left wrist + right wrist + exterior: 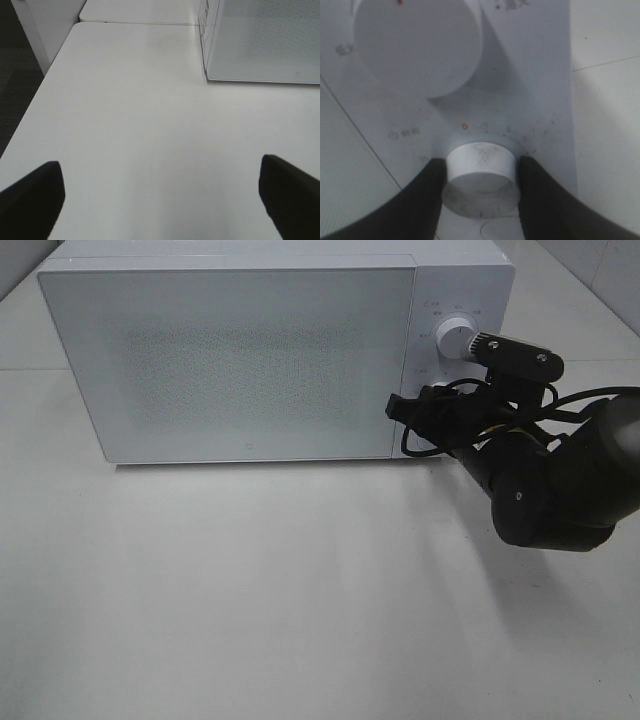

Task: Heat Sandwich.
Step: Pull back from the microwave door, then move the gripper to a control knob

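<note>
The sandwich is out of view. The white microwave (230, 360) stands with its door shut; its corner also shows in the left wrist view (265, 40). My right gripper (430, 400) reaches to the control panel, and its two black fingers (427, 200) press on either side of the lower round knob (480, 175). The upper knob (456, 338) is free above it (417, 45). My left gripper (162, 195) is open over bare white table, with nothing between its fingertips. It does not show in the exterior high view.
The white table (125, 100) runs in front of the microwave. Its edge drops to dark floor (10, 100) beside the left gripper. The right arm's black body (560, 490) and cables hang over the table at the right.
</note>
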Controlling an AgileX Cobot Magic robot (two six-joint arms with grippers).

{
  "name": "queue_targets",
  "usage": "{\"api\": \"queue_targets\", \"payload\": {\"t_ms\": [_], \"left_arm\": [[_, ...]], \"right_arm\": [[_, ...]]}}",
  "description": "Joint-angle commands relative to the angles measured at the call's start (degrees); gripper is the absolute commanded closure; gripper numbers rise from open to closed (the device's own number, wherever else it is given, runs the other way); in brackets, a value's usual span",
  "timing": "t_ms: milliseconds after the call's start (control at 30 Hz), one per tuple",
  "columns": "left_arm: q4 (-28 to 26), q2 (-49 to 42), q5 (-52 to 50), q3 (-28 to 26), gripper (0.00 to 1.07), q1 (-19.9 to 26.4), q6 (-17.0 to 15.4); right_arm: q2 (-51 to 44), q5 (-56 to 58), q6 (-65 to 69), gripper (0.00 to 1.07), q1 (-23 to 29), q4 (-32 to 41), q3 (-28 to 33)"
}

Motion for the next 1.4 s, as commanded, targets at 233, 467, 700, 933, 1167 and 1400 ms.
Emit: {"api": "queue_targets", "payload": {"t_ms": [233, 467, 700, 933, 1167, 1400], "left_arm": [[-0.69, -1.6, -0.52, 0.11, 0.05, 0.17, -0.17], [-0.69, -1.6, -0.52, 0.11, 0.05, 0.17, -0.17], [-0.69, -1.6, -0.52, 0.11, 0.05, 0.17, -0.17], [-0.69, -1.6, -0.52, 0.11, 0.05, 0.17, -0.17], [-0.69, -1.6, -0.52, 0.11, 0.05, 0.17, -0.17], [-0.69, -1.6, -0.52, 0.11, 0.05, 0.17, -0.17]], "right_arm": [[-0.52, -7.68, 20.05, 0.99, 0.17, -4.35, -0.92], [-0.52, -6.13, 37.41, 0.99, 0.17, -2.35, -0.92], [-0.52, -5.73, 47.21, 0.99, 0.11, -1.55, -0.92], [-0.52, -6.02, 62.17, 0.99, 0.11, -1.78, -0.92], [-0.52, -6.13, 72.94, 0.98, 0.11, -1.43, -0.92], [-0.52, -7.22, 79.87, 0.97, 0.11, 0.17, -0.92]]}}
